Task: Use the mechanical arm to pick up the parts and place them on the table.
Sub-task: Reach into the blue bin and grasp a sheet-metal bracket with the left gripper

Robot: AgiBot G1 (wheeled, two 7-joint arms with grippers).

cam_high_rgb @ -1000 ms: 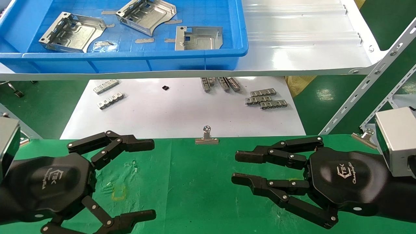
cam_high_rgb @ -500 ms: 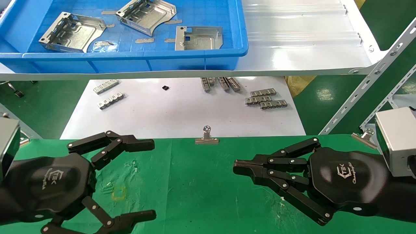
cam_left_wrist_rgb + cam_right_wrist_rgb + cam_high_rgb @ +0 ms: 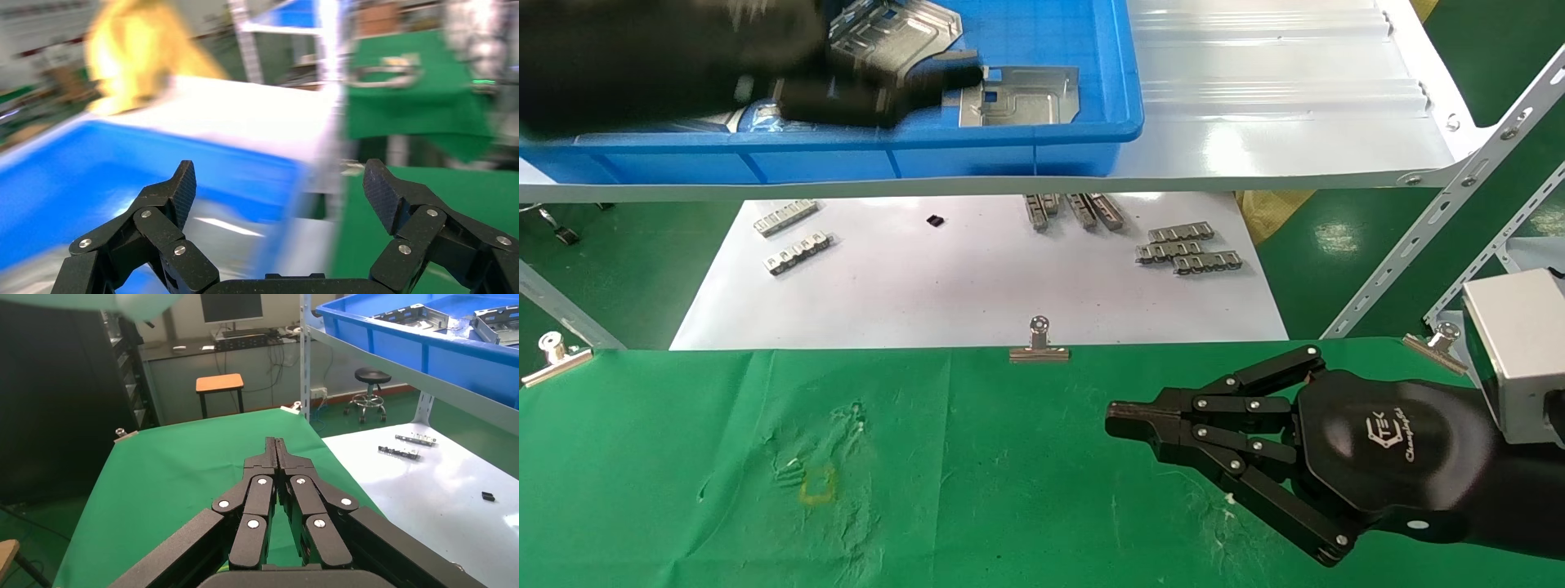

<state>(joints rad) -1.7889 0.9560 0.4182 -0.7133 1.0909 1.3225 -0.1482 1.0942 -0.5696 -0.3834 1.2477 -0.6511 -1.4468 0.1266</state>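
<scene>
A blue plastic bin [image 3: 1009, 143] sits on a glossy white shelf [image 3: 1279, 122] at the far side of the scene, holding the silvery sheet-metal parts [image 3: 1021, 94]. One part lies flat near the bin's right front corner, another is tilted behind it, and a third is mostly hidden. Hiding it is the left gripper [image 3: 928, 86], a dark motion-blurred shape stretched across the bin from the left, its claw tips over the parts; the left wrist view shows its fingers [image 3: 180, 184] spread wide apart above the blue bin, holding nothing. Below the shelf, a white sheet [image 3: 977, 286] carries small slotted grey strips [image 3: 1189, 249] in several clusters. Nearest the robot is the table [image 3: 968, 490], covered in wrinkled green cloth, with silver binder clips [image 3: 1038, 343] along its far edge and a small yellow square mark [image 3: 817, 486]. The right gripper [image 3: 1120, 420] hovers high over the cloth on the right, its fingers pressed together and empty. Half a second ago the left gripper hovered over the table's near left corner; it has since swung up to the bin, while the right gripper has stayed in place.
</scene>
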